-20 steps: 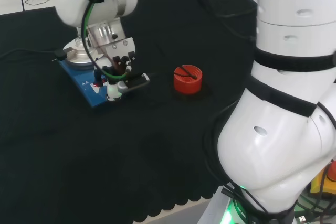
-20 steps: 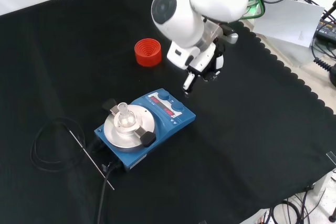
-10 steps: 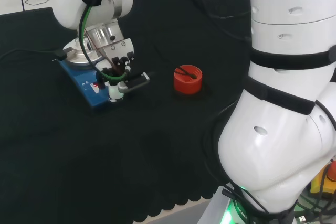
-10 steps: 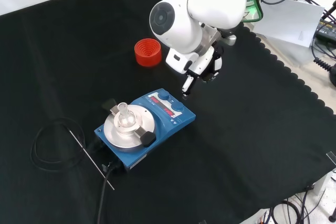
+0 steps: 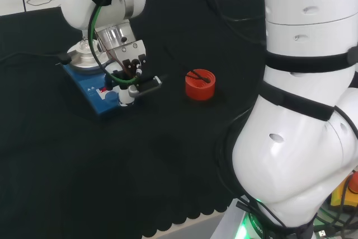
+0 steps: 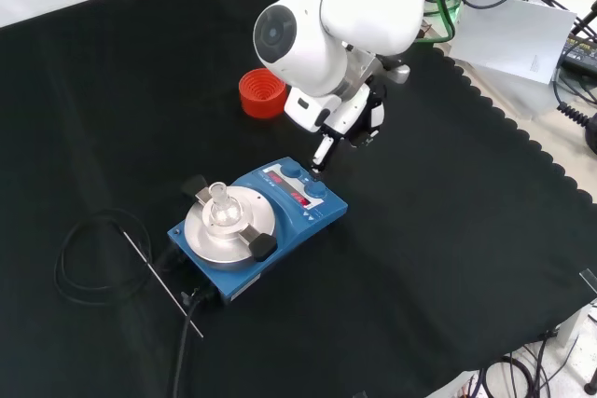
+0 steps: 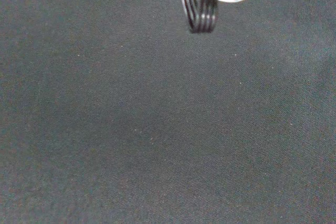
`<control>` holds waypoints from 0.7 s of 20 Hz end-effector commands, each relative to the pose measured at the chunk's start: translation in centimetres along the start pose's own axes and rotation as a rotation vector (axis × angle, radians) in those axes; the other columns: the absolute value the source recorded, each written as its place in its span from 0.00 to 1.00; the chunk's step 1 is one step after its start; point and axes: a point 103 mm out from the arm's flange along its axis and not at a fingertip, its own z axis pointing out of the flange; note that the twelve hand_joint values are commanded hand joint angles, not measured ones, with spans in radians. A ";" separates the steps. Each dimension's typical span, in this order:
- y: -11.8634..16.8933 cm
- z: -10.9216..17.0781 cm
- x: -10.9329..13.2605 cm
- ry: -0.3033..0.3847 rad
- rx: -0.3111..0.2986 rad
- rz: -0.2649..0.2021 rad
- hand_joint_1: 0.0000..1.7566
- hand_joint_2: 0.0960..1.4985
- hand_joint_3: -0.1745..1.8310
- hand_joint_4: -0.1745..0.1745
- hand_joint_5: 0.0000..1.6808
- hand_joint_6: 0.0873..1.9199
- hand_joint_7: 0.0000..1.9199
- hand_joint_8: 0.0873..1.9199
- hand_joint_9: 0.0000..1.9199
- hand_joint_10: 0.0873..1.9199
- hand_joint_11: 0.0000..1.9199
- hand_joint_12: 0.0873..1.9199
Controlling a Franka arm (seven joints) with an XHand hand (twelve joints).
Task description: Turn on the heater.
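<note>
Front view: one straight finger of the hand [image 6: 347,118] just above the blue, boxy heater [image 6: 280,202]

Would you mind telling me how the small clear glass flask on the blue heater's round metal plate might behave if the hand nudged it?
The small clear glass flask looks narrow and upright, but its round bottom sits in a raised metal holder, so it would probably rock rather than slide. Two black clamps flank it but seem not to grip it. Being glass, it is likely fragile. The blue heater, broad and flat, should stay put.
</note>
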 end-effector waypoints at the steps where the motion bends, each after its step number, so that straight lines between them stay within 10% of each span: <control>1: 0.8 0.3 -0.7 0.013 0.004 0.001 0.85 0.43 0.61 0.35 0.14 0.20 0.93 0.80 0.97 0.86 0.84 0.69; 14: 1.4 0.4 -1.1 0.018 0.015 0.007 0.85 0.43 0.61 0.36 0.15 0.20 0.93 0.80 0.97 0.86 0.84 0.69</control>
